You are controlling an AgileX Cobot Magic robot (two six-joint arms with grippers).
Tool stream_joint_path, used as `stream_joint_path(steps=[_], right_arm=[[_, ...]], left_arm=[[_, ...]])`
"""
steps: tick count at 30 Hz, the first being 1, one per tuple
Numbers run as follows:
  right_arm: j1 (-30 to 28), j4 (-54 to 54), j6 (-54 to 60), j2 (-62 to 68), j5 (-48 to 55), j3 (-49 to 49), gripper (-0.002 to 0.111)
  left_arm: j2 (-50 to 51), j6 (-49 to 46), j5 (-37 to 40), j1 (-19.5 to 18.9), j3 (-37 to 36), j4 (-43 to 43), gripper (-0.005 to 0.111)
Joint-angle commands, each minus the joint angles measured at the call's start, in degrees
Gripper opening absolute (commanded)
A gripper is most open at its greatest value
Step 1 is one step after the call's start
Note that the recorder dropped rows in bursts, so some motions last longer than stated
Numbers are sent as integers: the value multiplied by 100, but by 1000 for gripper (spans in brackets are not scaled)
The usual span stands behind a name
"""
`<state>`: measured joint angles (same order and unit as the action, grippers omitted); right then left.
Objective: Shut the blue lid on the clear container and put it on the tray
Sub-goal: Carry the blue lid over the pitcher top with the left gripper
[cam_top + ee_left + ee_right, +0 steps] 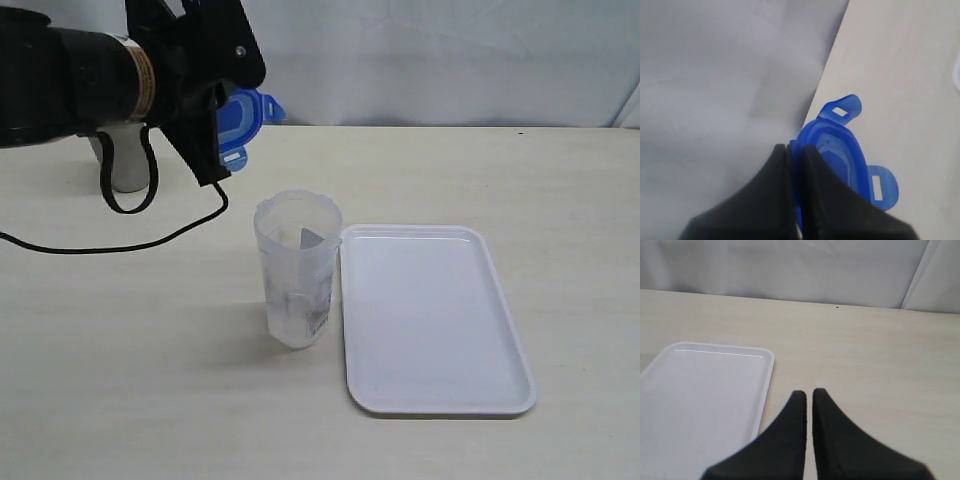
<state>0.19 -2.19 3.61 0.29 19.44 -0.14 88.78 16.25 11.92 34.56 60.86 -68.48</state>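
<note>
Upper left: my left jaws, clamped on the blue lid (243, 115), which is held edge-on above the tabletop (120, 380). Centre: the clear container (297, 265), upright and uncapped, contents unclear. Right: the tray (500, 300), lying flat just beside the container. My right jaws, pressed together on nothing, over tabletop beside the tray. Pale backdrop (450, 60) behind.

Around the edges of the table

A pale wood-grain table (120, 380) takes up most of the view and runs back to a creased whitish backdrop (450, 60). A grey tumbler (125, 168) stands upright at the far left, partly hidden. There's a tiny dark speck (519, 132) near the table's far edge.
</note>
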Motion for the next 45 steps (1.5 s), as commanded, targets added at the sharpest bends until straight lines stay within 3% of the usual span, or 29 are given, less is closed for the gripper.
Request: stream_joint_path(steps=[1,11,15,21,28,33,39,45], right_arm=[[-36,3,4,-29,9,14,4],[-36,3,4,-29,9,14,4],[-36,3,4,-29,9,14,4],[-36,3,4,-29,9,14,4],[-36,3,4,-29,9,14,4],[-36,3,4,-29,9,14,4],[-36,3,4,-29,9,14,4],[-36,3,4,-29,9,14,4]], left_arm=[[-246,295,-92,153,47,8,0],[-248,323,311,1018,47,-747,0],[-248,462,977,1226,47,-1224,0],[-248,1782,2272,1413,47,-2591,0],[-110,1860,2474,1491,-127,-2785,0],[254,2163,3507,1750,-478,-3147,0],[337,2665,3531,1848,-478,-3147,0],[325,2690,3552,2363,-478,-3147,0]])
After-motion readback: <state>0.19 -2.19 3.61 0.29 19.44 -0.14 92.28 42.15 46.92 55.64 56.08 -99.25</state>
